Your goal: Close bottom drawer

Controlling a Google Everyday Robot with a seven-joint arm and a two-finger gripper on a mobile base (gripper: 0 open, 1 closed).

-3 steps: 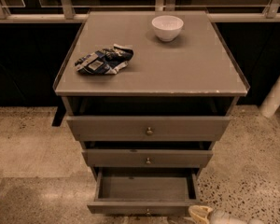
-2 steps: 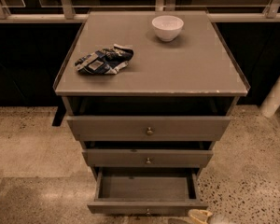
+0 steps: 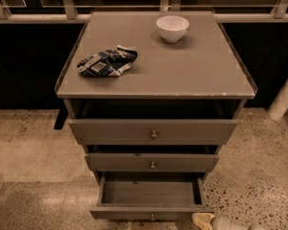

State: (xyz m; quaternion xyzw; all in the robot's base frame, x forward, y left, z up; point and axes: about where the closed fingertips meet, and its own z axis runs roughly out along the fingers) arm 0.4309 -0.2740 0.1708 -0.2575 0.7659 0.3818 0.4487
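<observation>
The tool (image 3: 205,220) sits at the very bottom edge of the camera view, low and just right of the front corner of the bottom drawer (image 3: 151,191); only its pale tip and a stub of light arm show, so I cannot tell whether it is spread or pressed together. The bottom drawer is pulled well out, its empty box open to view beneath the middle drawer (image 3: 152,161), with its small knob (image 3: 152,217) just above the picture's lower edge. The main risk, as I judge it, comes from the tool's place off the right corner. A push landed there rather than near the knob could skew the drawer on its runners and jam it half shut. The low flat front also gives little to bear on, so the tool might slide over or under it. A hard shove could jolt the whole unit. The top drawer (image 3: 153,131) also stands slightly out. Above, the bench (image 3: 192,71) is a matte grey-brown top carrying a white bowl (image 3: 173,28) toward the back and a crumpled snack bag (image 3: 107,62) on the left. Around it lie a speckled terrazzo floor (image 3: 29,147), dark glazing behind a pale rail (image 3: 38,18), and a white post (image 3: 284,99) at right.
</observation>
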